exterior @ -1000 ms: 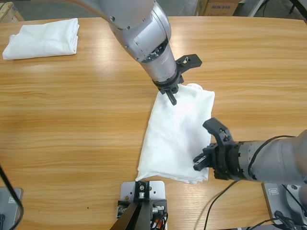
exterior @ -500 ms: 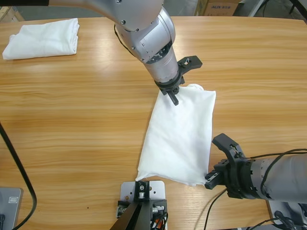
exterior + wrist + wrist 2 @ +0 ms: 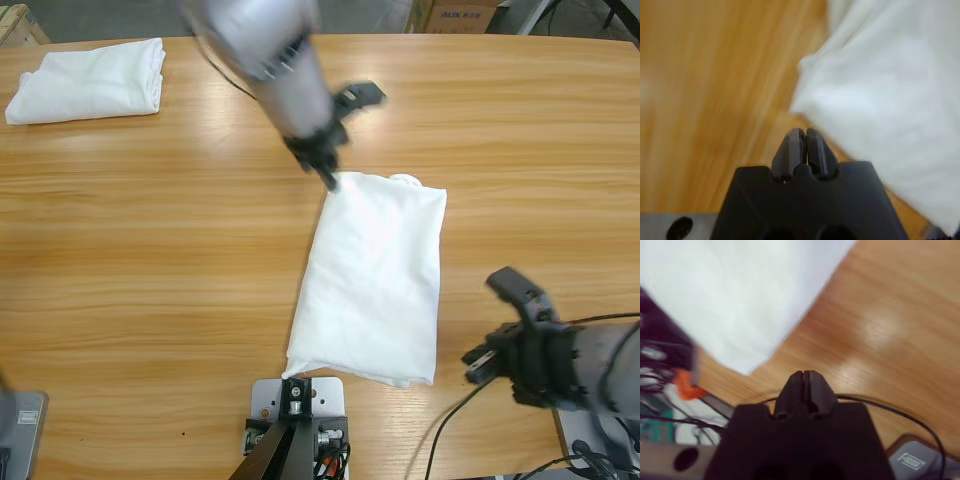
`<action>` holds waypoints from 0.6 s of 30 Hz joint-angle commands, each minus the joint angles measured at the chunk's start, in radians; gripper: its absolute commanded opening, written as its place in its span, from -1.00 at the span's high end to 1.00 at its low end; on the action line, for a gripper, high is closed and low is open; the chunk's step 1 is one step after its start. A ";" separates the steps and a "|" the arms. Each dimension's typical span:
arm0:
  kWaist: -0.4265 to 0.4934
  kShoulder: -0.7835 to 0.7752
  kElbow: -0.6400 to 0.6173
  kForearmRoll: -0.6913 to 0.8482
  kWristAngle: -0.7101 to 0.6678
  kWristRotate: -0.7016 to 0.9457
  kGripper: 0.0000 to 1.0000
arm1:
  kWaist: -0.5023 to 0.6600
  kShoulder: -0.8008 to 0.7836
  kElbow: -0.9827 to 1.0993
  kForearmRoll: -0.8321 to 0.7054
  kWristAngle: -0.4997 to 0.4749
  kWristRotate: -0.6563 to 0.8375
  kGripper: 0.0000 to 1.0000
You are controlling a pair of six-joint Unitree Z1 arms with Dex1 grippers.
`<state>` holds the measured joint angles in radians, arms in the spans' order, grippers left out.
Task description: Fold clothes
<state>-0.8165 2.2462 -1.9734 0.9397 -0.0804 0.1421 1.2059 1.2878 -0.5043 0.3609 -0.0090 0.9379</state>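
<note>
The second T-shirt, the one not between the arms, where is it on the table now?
In the high view the folded T-shirt lies at the table's far left corner, well apart from the centre shirt and both hands.

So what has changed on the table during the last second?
Both arms moved off the folded T-shirt: the left gripper went up and left off its top corner, the right gripper drew back rightward from its lower right edge. The shirt and the other folded shirt stayed put.
</note>
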 commanded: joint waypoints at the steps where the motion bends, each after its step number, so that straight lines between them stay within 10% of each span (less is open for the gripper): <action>1: 0.208 -0.409 0.291 0.019 0.047 -0.075 -0.29 | 0.014 -0.131 -0.203 0.267 -0.123 -0.051 -1.00; 6: 0.347 -0.507 0.479 0.024 0.049 -0.122 -0.43 | 0.012 -0.127 -0.282 0.352 -0.137 -0.049 -1.00; 8: 0.453 -0.536 0.492 0.028 0.055 -0.301 -0.96 | 0.012 -0.128 -0.293 0.376 -0.135 -0.045 -1.00; 11: 0.585 -0.539 0.413 0.028 0.051 -0.567 -1.00 | 0.012 -0.122 -0.297 0.385 -0.131 -0.044 -1.00; 18: 0.726 -0.233 0.196 0.101 0.095 -0.602 -1.00 | 0.012 -0.063 -0.237 0.333 -0.108 -0.040 -1.00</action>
<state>-0.2028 1.7610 -1.6628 0.9892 -0.0241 -0.4284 1.2070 1.1795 -0.7935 0.7308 -0.1328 0.9014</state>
